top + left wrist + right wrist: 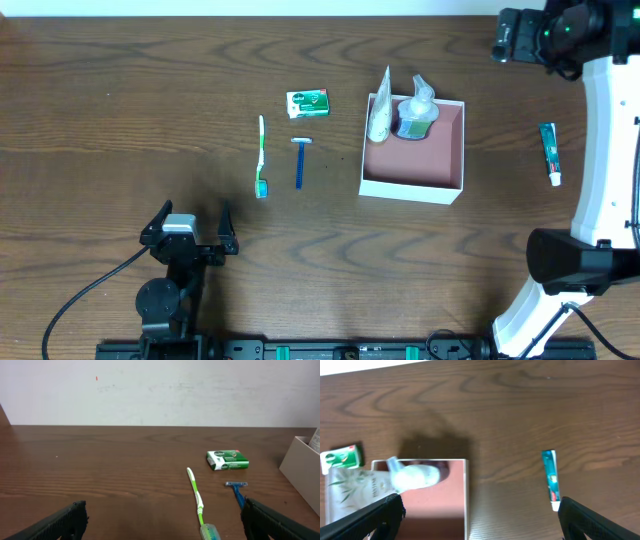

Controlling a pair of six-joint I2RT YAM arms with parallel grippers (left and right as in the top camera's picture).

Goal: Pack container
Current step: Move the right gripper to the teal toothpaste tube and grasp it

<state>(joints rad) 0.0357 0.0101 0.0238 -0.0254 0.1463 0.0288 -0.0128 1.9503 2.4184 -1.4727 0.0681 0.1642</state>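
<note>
Left gripper (190,224): jaws wide open, nothing between them, touching nothing. It is held well above the near-left part of the wooden table (100,120), well apart from all the items. In the left wrist view both black fingers (65,522) frame bare wood, with the brush end of the toothbrush just ahead.

Right gripper (480,507): jaws also spread wide and empty. It is held high above the table's far-right part, looking down on the container's right wall and the bare wood beside it.

Container (410,188): a square white box with a pink inside, standing right of centre on the table. In it are a white pouch (378,112) with a leaf print, leaning at the far-left corner, and a pump bottle (415,112) with a white pump and a bluish label just beside it. The near half of the box floor is bare.

The green-and-white soap packet (308,102) lies just off the container's far-left corner. It carries a white logo too small to read. The green-and-white toothbrush (262,157) and the blue razor (299,162) lie side by side left of the container, not touching. The teal toothpaste tube (549,152) with a white cap lies well apart to the container's right. Its print is blurred, and so is the pouch's text.
</note>
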